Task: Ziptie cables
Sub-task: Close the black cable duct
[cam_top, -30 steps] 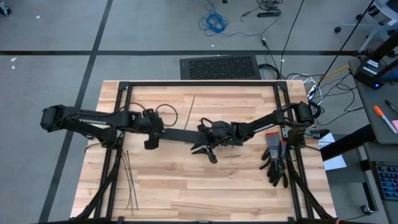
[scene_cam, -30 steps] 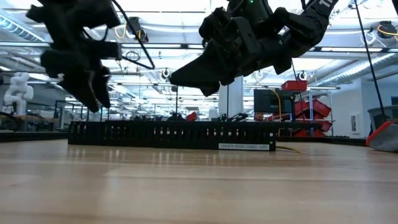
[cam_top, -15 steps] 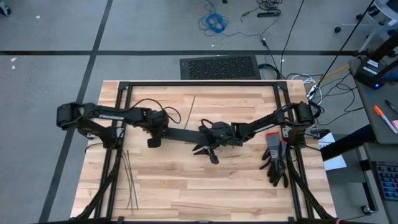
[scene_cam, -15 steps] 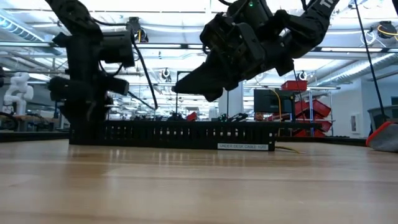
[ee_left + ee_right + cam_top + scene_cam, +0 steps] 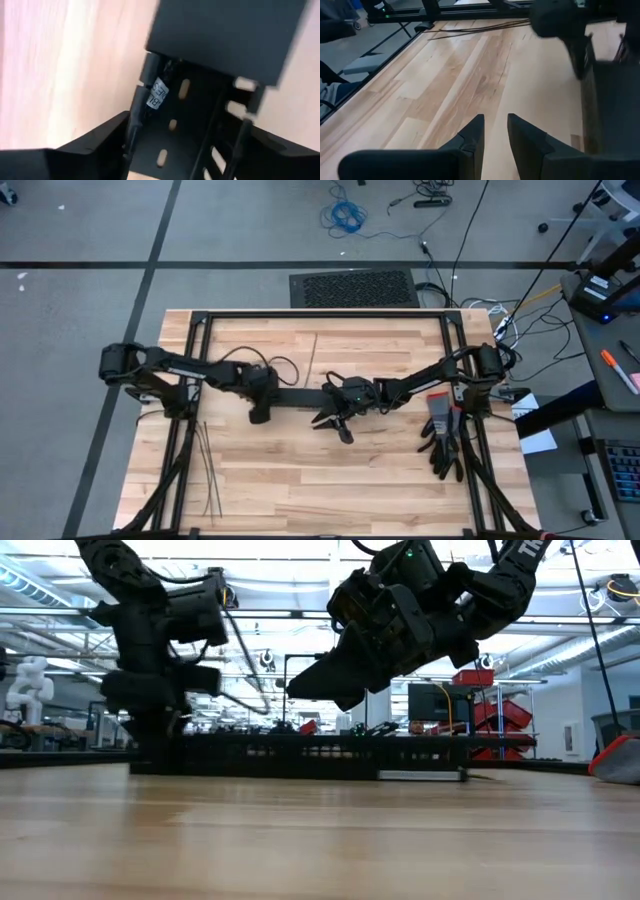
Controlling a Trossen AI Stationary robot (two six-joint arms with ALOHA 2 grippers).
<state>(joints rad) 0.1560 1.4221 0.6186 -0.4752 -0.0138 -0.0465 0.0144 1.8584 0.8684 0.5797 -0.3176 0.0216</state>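
Left pincer sits low at the left end of the long black slotted duct, centre of the high view. Its fingers stand spread either side of the duct walls — a straddle that looks meant to steady or shift the duct, though no squeeze on it shows. Right pincer hangs above the tabletop just right of centre, fingers nearly pressed together with a slim gap, holding nothing; prob. parked close so it can work the same duct.

Zipties lie untouched at lower left of the high view, well apart from both arms. One more thin dark strip lies upper centre. Black gloves rest at the right edge.

Cables: no coloured bundle shows on the tabletop from above. Only the left wrist view looks inside the duct — a dark lead w/ a white printed tag lies along its floor. Low view alone shows heights: left pincer down at the duct, right pincer clear above it.
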